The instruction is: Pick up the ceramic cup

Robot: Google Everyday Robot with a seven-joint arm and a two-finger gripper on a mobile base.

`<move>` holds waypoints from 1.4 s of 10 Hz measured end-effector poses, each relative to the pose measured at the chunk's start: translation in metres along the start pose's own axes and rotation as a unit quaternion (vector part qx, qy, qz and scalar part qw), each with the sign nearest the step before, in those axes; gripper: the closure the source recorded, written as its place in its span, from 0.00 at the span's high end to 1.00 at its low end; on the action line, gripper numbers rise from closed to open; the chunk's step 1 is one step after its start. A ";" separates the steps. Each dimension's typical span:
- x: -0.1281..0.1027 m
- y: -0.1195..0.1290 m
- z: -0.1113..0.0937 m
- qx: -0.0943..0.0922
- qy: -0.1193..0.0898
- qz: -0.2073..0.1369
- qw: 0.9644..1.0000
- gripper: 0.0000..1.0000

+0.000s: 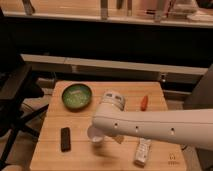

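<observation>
The ceramic cup, small, white and round, stands on the wooden table at the front middle. My white arm reaches in from the right and covers the cup's upper right part. My gripper is at the arm's end, well above the table and close to the cup's right side, mostly hidden under the arm. I cannot tell whether it touches the cup.
A wide green bowl sits at the back left. A flat black object lies left of the cup. A small orange item lies at the back right, a long white item at the front right. A black chair stands to the left.
</observation>
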 end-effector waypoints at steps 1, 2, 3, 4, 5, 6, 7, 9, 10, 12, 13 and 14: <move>-0.003 -0.001 0.003 0.001 -0.004 -0.004 1.000 0.80; -0.005 0.000 0.006 0.003 -0.008 -0.005 1.000 0.80; -0.007 0.002 0.013 0.004 -0.013 -0.007 1.000 0.80; -0.011 0.002 0.022 0.006 -0.018 -0.010 1.000 0.80; -0.016 0.001 0.026 0.006 -0.023 -0.016 1.000 0.80; -0.021 -0.001 0.028 0.006 -0.027 -0.024 0.999 0.80; -0.023 -0.002 0.029 0.007 -0.030 -0.028 0.999 0.80; -0.027 -0.003 0.034 0.006 -0.035 -0.035 0.999 0.80; -0.031 -0.003 0.040 0.007 -0.040 -0.040 0.998 0.80; -0.035 -0.005 0.045 0.009 -0.045 -0.045 0.998 0.80; -0.036 -0.005 0.048 0.009 -0.047 -0.046 0.998 0.80; -0.039 -0.007 0.052 0.011 -0.050 -0.050 0.997 0.80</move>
